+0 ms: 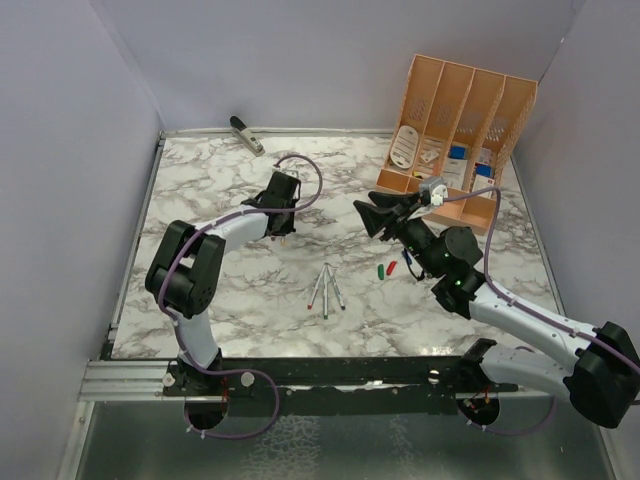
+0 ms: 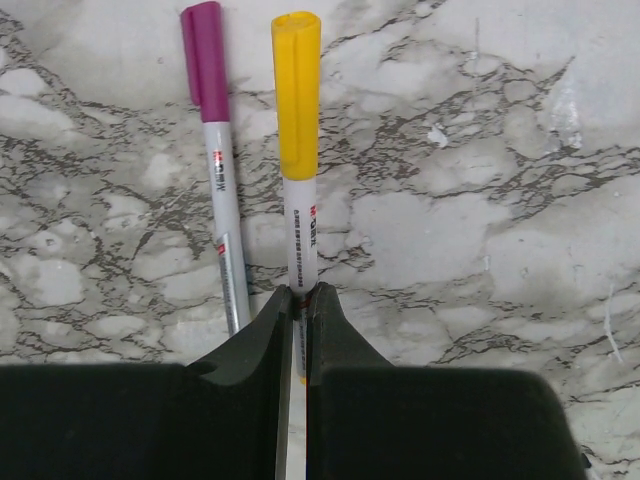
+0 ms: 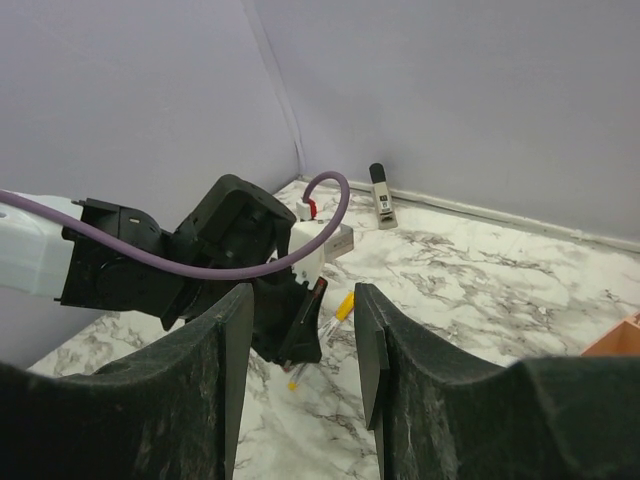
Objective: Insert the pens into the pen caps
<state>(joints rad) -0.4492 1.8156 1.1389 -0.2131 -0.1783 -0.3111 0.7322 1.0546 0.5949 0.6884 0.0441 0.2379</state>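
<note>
Marble table (image 1: 220, 300), grey walls: the left claw (image 2: 298, 300) is pinched shut on the yellow-capped pen (image 2: 297, 150), left of the table's middle.
Its wrist view shows a purple-capped pen (image 2: 215, 150) just beside. Only the overhead shows three more pens (image 1: 327, 290) near the front edge and loose caps (image 1: 386, 269). The right claw (image 3: 305, 310) is half open and empty.
</note>
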